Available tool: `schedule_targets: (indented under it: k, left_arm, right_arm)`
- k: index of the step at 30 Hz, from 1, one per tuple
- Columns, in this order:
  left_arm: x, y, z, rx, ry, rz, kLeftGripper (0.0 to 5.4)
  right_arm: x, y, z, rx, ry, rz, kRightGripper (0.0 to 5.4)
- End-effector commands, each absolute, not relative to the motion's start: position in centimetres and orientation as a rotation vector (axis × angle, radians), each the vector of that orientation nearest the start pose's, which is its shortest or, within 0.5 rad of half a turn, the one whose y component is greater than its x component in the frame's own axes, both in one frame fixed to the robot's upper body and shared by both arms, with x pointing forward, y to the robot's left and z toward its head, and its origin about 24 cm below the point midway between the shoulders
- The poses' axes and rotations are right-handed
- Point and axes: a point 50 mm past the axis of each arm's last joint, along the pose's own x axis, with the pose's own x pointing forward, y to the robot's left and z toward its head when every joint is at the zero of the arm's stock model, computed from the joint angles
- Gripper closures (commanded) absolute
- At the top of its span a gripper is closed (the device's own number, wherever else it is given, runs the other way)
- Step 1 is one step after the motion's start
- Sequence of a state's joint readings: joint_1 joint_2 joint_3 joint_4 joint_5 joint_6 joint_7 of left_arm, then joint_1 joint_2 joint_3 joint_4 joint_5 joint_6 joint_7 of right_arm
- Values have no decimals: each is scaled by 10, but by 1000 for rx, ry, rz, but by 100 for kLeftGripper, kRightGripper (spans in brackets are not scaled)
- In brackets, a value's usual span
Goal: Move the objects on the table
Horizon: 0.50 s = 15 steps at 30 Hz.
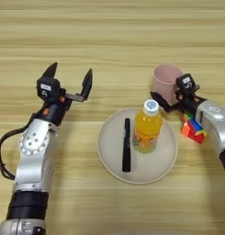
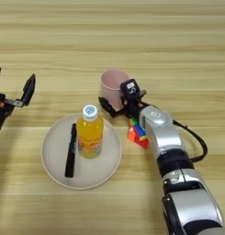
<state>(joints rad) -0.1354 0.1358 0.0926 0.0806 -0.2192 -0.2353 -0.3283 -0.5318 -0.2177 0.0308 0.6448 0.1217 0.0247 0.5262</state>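
Observation:
A pale pink cup (image 1: 165, 78) stands upright right of centre on the table (image 1: 109, 36). My right gripper (image 1: 174, 98) is open around the cup's lower part. Just below that arm's wrist lies the multicoloured puzzle cube (image 1: 193, 130), partly covered by the arm. The orange-juice bottle (image 1: 147, 128) with a white cap stands upright on the right half of a cream plate (image 1: 110, 158). Well left of the plate, my left gripper (image 1: 70, 71) hovers open with nothing between its fingers.
A black pen (image 1: 126, 144) lies lengthwise on the left half of the plate, beside the bottle. A black cable (image 2: 196, 142) loops off my right forearm. Bare wood stretches across the far side and along the front edge.

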Motion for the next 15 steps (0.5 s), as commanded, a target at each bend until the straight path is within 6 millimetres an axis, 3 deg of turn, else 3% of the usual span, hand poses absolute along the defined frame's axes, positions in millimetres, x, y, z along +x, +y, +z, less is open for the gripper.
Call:
schedule_targets:
  k: [1,11,15]
  left_arm:
    - [273,175,85,-23,-310,-257,0]
    - [273,175,84,-23,-308,-256,0]
    - [273,175,84,-25,-308,-256,0]
  right_arm:
    - [345,-144,55,-91,146,567,2]
    - [345,-143,57,-85,124,578,106]
    - [345,-145,58,-85,116,577,116]
